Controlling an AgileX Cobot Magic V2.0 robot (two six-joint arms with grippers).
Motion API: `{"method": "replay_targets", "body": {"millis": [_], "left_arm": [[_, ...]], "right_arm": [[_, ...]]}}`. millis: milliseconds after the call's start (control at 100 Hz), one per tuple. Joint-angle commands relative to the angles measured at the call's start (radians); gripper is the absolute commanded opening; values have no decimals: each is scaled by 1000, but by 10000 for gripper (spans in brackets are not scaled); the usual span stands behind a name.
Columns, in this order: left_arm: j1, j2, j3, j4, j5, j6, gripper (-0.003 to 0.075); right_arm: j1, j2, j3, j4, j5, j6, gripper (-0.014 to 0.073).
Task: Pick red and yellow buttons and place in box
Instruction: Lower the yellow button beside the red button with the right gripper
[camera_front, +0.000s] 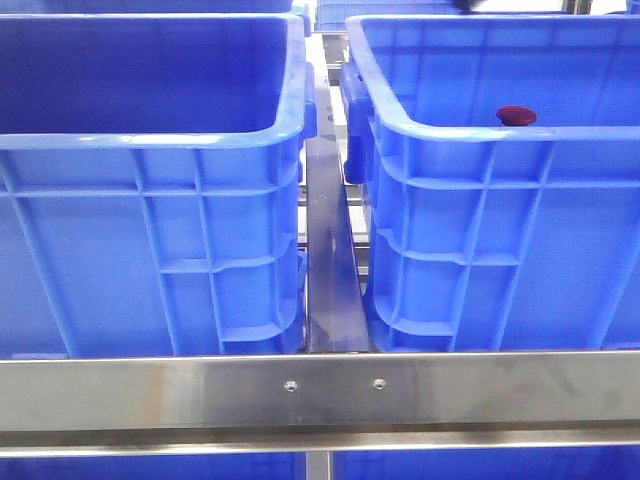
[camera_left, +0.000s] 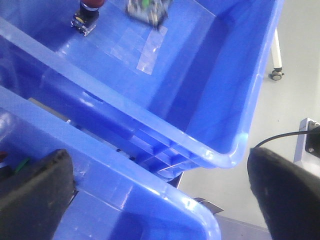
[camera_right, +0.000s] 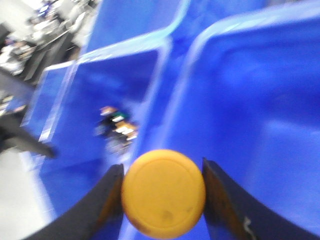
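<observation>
Right pincer (camera_right: 162, 195) is clamped on the yellow button (camera_right: 163, 192), its two dark fingers (camera_right: 107, 200) pressed against either side of the smooth orange-yellow dome, which fills the gap between them. Beyond the held button, the right wrist view is blurred, but two bright-blue crates show side by side, their thick rims running close together; a small cluster of dark parts (camera_right: 116, 130) lies on the floor of one crate, too smeared to identify. Left pincer (camera_left: 160, 185) is spread wide with nothing between its fingers, hovering over the neighbouring rims of the two crates. Farther from it, on the floor of the far crate in its view, sits the red button (camera_left: 86, 14), cut off at the picture's edge. In the front view, the red button (camera_front: 516, 115) lies inside the right-hand box (camera_front: 480, 200), near its front wall, while the left-hand crate (camera_front: 150, 220) stands just beside it across a narrow gap.
</observation>
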Motion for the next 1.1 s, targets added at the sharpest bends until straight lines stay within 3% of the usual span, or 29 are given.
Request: {"method": "replay_targets", "body": {"millis": [0, 190, 420, 710, 1090], "left_arm": [[4, -47, -32, -58, 25, -11, 668], [4, -47, -32, -58, 25, -11, 668], [4, -47, -32, -58, 25, -11, 668], [2, -47, -32, -58, 25, -11, 668], [2, -47, -32, -57, 25, -11, 668]], "right_arm": [[-47, -39, -34, 9, -51, -77, 188], [-62, -39, -34, -173, -242, -176, 188], [-61, -39, -34, -289, -394, -248, 188], [5, 16, -34, -304, -534, -404, 188], [86, 119, -34, -303, -658, -418, 188]]}}
